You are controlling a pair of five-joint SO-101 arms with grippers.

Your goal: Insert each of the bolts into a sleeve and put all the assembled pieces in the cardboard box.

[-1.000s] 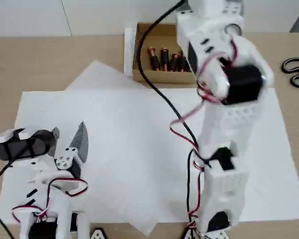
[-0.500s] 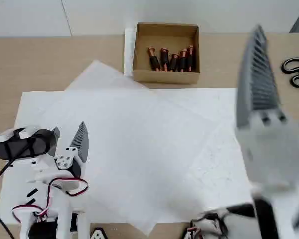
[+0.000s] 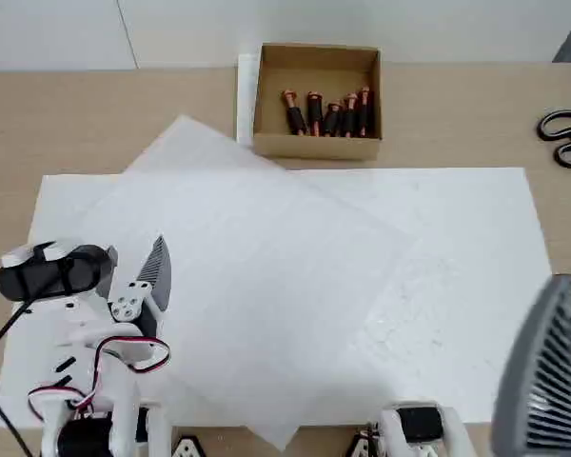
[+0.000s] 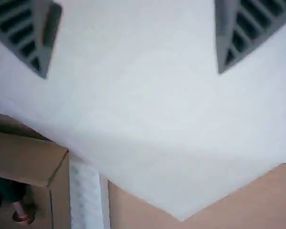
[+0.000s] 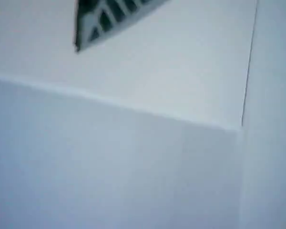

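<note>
The cardboard box (image 3: 315, 145) stands at the far middle of the table. Several assembled pieces (image 3: 327, 112), orange bolts in black sleeves, lie side by side in it. My left gripper (image 3: 133, 271) is over the near left part of the white paper, far from the box. It is open with nothing in it. In the left wrist view its fingers (image 4: 31, 31) are wide apart over the paper, and a box corner (image 4: 28, 160) with one bolt end (image 4: 21, 213) shows beyond. My right gripper (image 3: 542, 381) is raised at the near right corner, close to the high camera.
Overlapping white paper sheets (image 3: 314, 276) cover most of the wooden table (image 3: 76, 114). Black scissors (image 3: 566, 136) lie at the far right edge. A white strip (image 3: 245, 95) sits against the box's left side.
The right arm has drawn back from over the box to the near right corner, uncovering the box. The left arm has barely moved.
</note>
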